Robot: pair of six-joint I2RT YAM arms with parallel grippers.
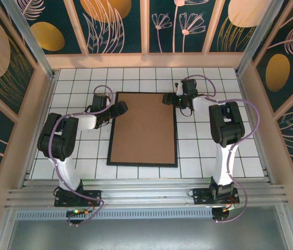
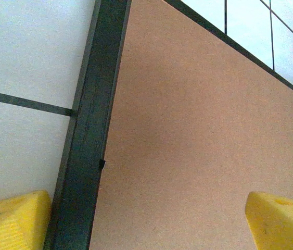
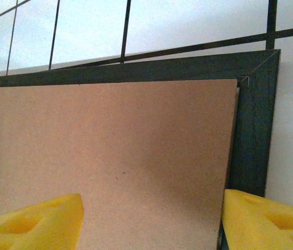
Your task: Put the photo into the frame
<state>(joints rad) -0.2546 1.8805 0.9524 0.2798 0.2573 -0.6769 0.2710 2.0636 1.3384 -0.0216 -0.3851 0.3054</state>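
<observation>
The frame, with a narrow black rim, lies flat in the middle of the table. A plain brown backing board sits inside it and covers its whole opening. The photo is hidden. My left gripper hovers over the frame's left rim near the far corner, jaws wide open and empty, with yellow fingertips straddling rim and board. My right gripper is at the frame's far right corner, open and empty above the board.
The table is white tile with dark grid lines. Wooden posts and patterned panels wall it in at the back and both sides. An aluminium rail carrying both arm bases runs along the near edge.
</observation>
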